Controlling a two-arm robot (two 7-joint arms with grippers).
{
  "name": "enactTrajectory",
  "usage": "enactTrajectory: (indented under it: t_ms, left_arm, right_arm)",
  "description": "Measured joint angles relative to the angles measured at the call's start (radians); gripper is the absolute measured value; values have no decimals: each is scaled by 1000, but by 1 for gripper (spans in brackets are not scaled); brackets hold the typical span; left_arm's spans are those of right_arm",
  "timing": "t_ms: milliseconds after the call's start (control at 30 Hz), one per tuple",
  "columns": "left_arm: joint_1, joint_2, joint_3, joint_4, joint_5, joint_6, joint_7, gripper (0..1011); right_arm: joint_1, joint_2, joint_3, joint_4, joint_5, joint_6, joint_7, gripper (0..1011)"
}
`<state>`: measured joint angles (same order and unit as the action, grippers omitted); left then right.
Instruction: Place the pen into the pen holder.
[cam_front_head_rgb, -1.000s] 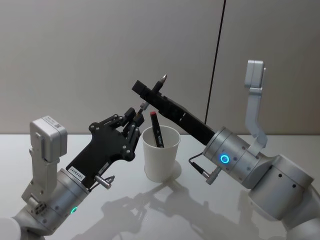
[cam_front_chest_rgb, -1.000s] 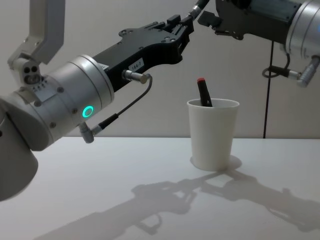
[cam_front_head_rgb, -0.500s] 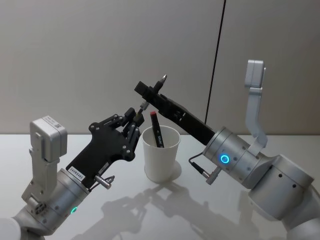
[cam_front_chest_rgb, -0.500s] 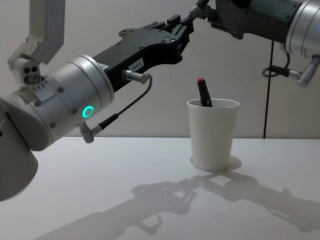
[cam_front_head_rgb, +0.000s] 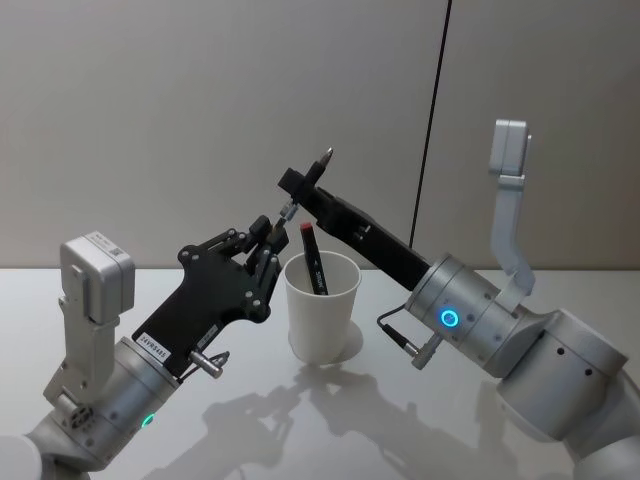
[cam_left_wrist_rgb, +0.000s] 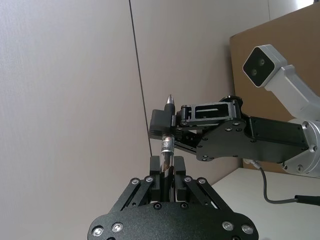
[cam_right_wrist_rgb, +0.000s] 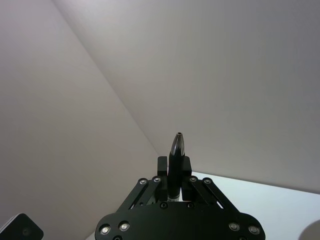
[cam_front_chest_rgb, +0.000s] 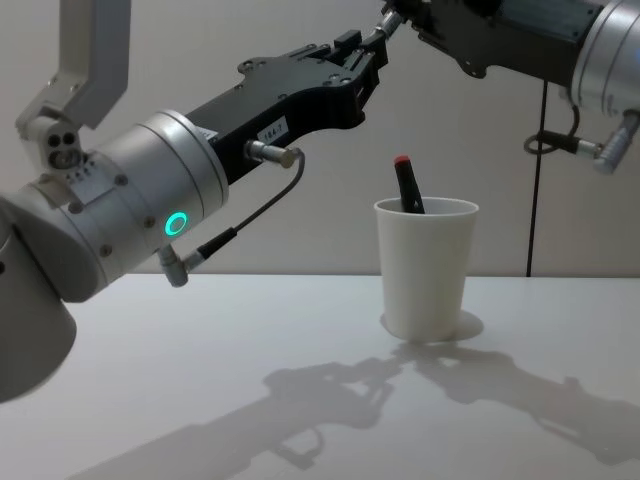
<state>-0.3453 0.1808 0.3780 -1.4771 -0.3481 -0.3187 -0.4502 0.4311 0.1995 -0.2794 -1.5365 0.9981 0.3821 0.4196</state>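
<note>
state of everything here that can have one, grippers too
pen: in the air, tip up, gripped by both grippers
left gripper: shut on the pen's lower end
right gripper: shut on the pen near its tip
pen holder: upright
red-capped pen: leaning inside the pen holder

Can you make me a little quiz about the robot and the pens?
1. True or false: the white cup is lying on its side.
2. What sticks out of the cup? A) a spoon B) a red-topped pen C) a straw
3. Fill in: the silver-tipped pen up in the air is gripped by ___ grippers.

Key: 1. False, it stands upright on the table. 2. B. 3. Two: the left gripper holds its lower end, the right gripper holds it nearer the tip.
</note>
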Motion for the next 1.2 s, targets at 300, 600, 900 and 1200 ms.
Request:
enactTrajectory:
  t_ms: [300,600,900,1200]
  left_arm:
    - [0,0,0,0,0,0,0,167]
    - [0,0,0,0,0,0,0,167]
    - [0,0,0,0,-1,-1,0,389]
    - [0,0,0,0,-1,-1,0,672]
  right_arm:
    - [0,0,0,0,0,0,0,135]
    - [0,0,0,0,0,0,0,135]
    - [0,1,0,1,0,0,-1,135]
    - [0,1,0,0,0,-1,-1,135]
